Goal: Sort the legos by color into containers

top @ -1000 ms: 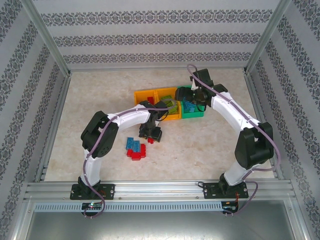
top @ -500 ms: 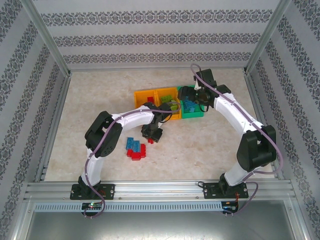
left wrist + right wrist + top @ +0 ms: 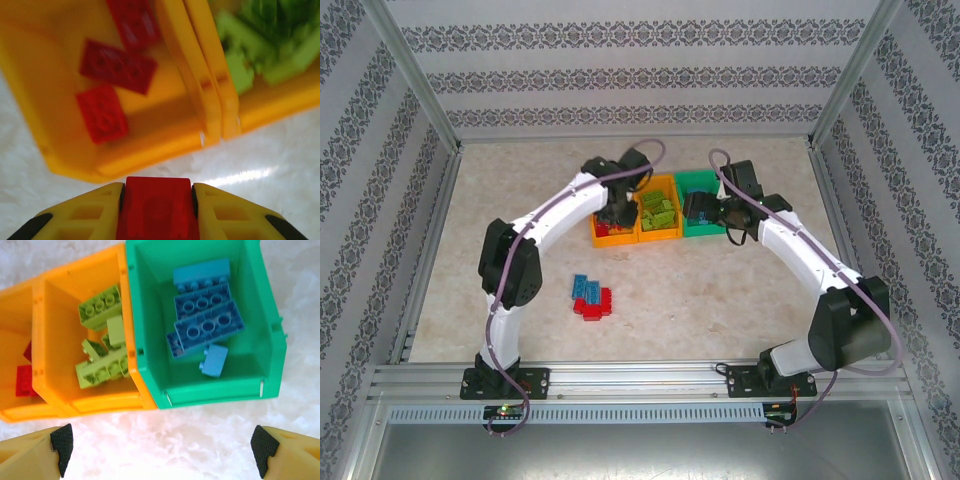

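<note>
Plainly, three small open bins stand touching in a row in the far half of the tabletop (image 3: 510, 190), about midway between its side edges. The left orange bin (image 3: 20, 412) holds flat red bricks (image 3: 117, 65). The middle orange bin (image 3: 100, 402) holds a jumble of light green bricks (image 3: 102, 357). The green bin (image 3: 220, 392) holds studded blue bricks (image 3: 205, 322), mostly lying hollow undersides up. A loose pile (image 3: 592, 297) of blue and red bricks lies nearer the front edge, left of centre and well apart from the bins.

The left gripper (image 3: 157, 192) pinches a held red brick (image 3: 157, 212) between its yellow fingers, above the left orange bin. The right gripper (image 3: 161, 452) is spread wide and holds nothing; it hangs above the green bin, with its black-padded fingertips (image 3: 61, 445) far apart.
</note>
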### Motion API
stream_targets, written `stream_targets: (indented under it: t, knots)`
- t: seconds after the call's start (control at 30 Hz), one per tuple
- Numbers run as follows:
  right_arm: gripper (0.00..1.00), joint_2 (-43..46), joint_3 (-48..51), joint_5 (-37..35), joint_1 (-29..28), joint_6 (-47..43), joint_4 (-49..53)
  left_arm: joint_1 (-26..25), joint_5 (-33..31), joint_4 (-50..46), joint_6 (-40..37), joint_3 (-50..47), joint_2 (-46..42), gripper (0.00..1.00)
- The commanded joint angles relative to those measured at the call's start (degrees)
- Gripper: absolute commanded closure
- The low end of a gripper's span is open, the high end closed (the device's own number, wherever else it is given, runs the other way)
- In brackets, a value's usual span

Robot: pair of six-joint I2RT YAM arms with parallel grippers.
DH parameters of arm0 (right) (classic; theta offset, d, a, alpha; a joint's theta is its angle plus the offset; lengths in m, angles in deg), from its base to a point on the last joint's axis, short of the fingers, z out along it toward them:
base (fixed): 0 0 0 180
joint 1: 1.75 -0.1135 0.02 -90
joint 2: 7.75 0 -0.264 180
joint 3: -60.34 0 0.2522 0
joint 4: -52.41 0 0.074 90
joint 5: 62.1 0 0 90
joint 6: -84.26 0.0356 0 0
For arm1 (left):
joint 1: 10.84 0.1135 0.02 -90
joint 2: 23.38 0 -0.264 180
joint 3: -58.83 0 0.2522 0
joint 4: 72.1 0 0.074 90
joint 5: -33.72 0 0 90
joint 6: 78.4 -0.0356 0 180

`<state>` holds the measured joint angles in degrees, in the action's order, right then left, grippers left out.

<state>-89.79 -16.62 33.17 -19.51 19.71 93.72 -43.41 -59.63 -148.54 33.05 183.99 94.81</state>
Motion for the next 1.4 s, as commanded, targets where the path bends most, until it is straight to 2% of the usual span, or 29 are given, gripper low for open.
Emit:
stream_targets:
  t: [0.0,0.13,0.3,0.37,0.47,0.53,0.6,0.7,0.77,1.03,1.23,1.37]
  knots:
    - [0.05,2.6,4.0,-2.5,-2.5,-3.0,-2.3,3.2,-0.7,-4.7,1.0,6.0,5.3,0.75]
    - [0.05,4.5,8.6,-3.3,-5.2,-4.5,-3.2,6.0,0.3,-5.0,1.7,12.7,10.3,0.74]
    - [0.06,5.9,11.0,-3.7,-12.3,-5.2,-4.2,7.1,1.1,-4.3,2.5,15.5,13.5,0.58]
    - [0.07,5.0,10.8,-2.8,-16.3,-5.7,-5.1,7.4,1.9,-4.1,2.8,15.4,13.9,0.56]
    - [0.09,0.7,8.8,-0.9,-22.6,-7.4,-5.5,7.5,2.7,-3.8,3.8,15.1,13.4,0.42]
    - [0.11,-3.7,6.3,-1.4,-27.2,-9.7,-4.4,7.5,3.8,-1.8,5.4,13.2,11.1,0.29]
    - [0.13,-7.3,4.3,-2.2,-30.8,-11.3,-3.8,7.5,4.4,1.1,7.3,10.1,7.7,0.22]
    - [0.17,-11.0,1.9,-0.9,-34.4,-13.1,-4.9,7.8,3.9,4.8,10.0,4.0,1.4,0.13]
    - [0.17,-13.1,0.2,0.5,-35.9,-14.1,-5.1,8.7,3.9,7.2,11.7,-0.8,-2.9,0.02]
    - [0.15,-18.8,-4.9,8.5,-37.7,-10.3,-3.2,15.2,6.0,13.3,14.7,-19.6,-16.1,0.00]
    - [0.14,-23.5,-8.6,9.3,-39.4,-10.3,-0.3,16.0,5.2,15.1,14.7,-27.3,-20.3,0.00]
    - [0.16,-26.8,-10.9,8.9,-39.7,-9.2,1.9,16.3,5.2,15.8,14.3,-29.1,-21.9,0.00]
